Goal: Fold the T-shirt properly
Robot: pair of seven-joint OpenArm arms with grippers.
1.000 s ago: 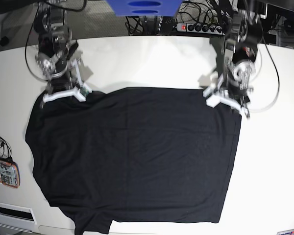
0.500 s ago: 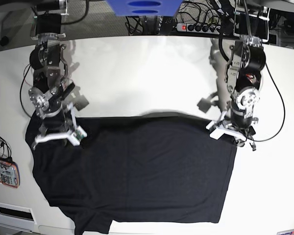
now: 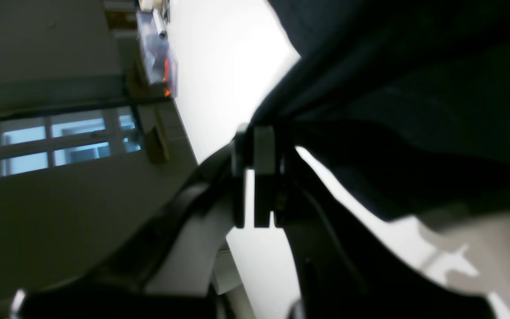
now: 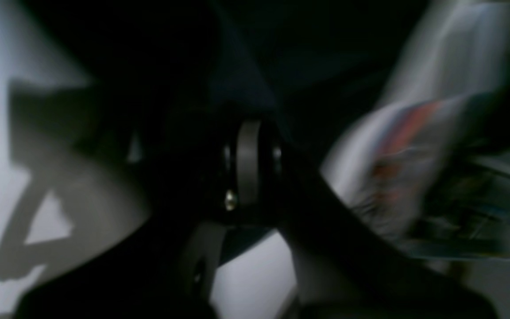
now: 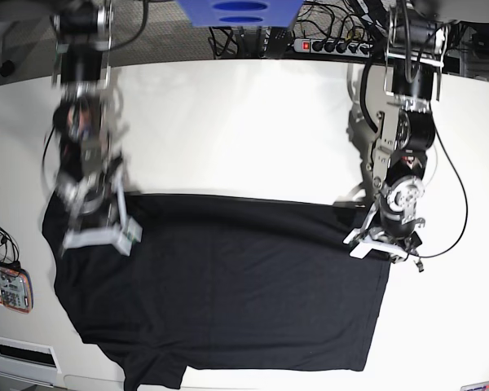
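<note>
Jaws, both grippers: closed, each pinching black cloth. Left gripper holds the shirt's far edge at the base view's right; right gripper holds the same edge at that view's left. Left wrist view: pads meet on a fold of fabric. Right wrist view: blurred, cloth bunched at the fingertips.

Item: T-shirt, plain black, spread on a white table. Far edge is lifted and carried over the body, forming a straight fold line between the two grippers. Near hem lies along the table's front edge; one sleeve pokes out at lower left.

Handling, judged: light, limp, matte, not slippery; sags between holds and creases readily. No fragility. Best taken at corners or along a hem, both points level, cloth kept taut between them so the fold lands square. Thin layers may slip singly from a pinch.
</note>
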